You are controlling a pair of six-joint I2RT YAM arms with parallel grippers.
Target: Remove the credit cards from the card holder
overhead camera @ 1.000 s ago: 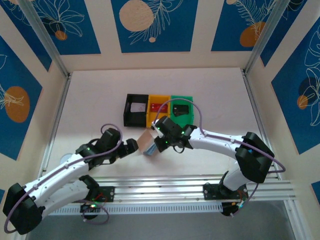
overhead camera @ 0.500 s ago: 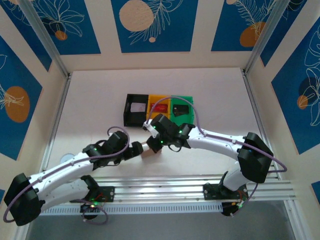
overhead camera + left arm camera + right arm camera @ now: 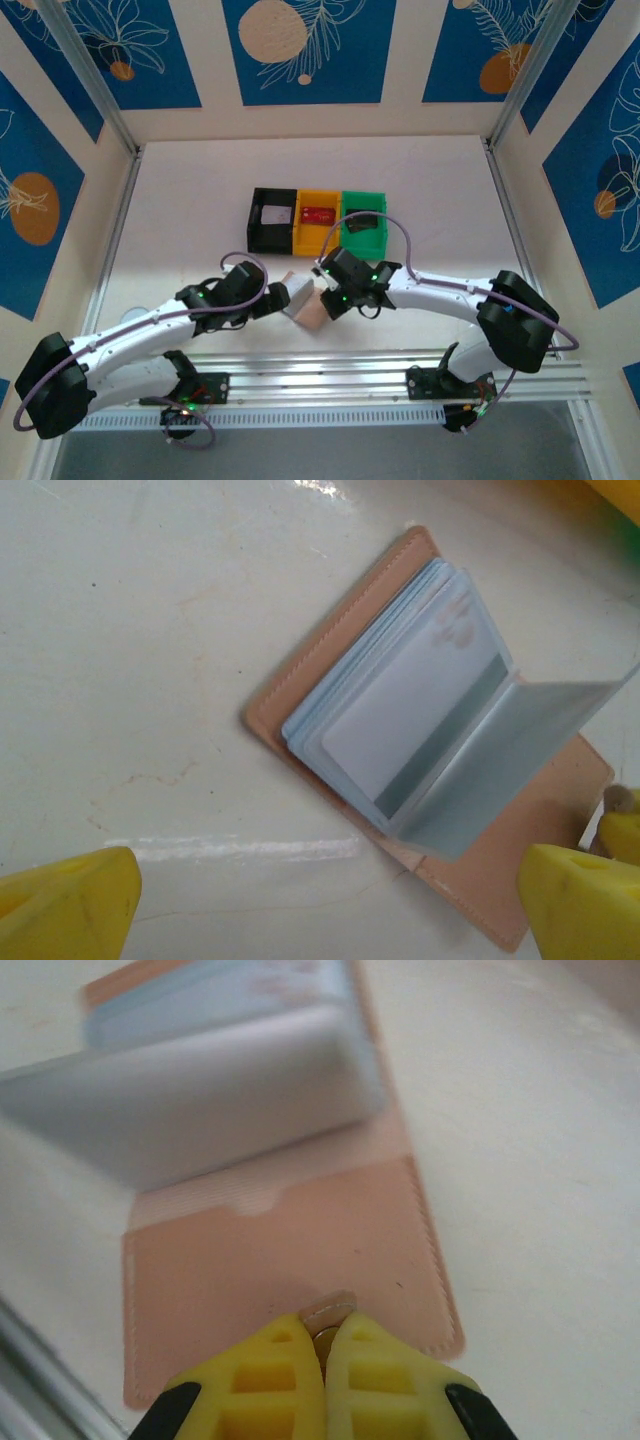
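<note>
Right wrist view: right gripper (image 3: 325,1348) closed tight, yellow fingertips (image 3: 280,1355) pinching the small tan closure tab (image 3: 329,1310) at the near edge of the card holder (image 3: 290,1250). Spread open flat on the white table (image 3: 520,1110), tan flap toward the camera, grey-blue clear pockets (image 3: 210,1090) fanned up beyond it.

Left wrist view: left gripper (image 3: 325,905) spread wide, one yellow tip in each lower corner, gripping nothing, poised just short of the open card holder. Uppermost pocket holding a pale card (image 3: 400,720) with a grey stripe along its length and a faint reddish mark near one corner; any print too blurred to read.

Top external view: both grippers meeting at the card holder, near the front rail (image 3: 350,375). Just behind, a row of black bin (image 3: 256,232), yellow bin (image 3: 318,243) and green bin (image 3: 362,243), a red card (image 3: 318,214) lying in the yellow one.
</note>
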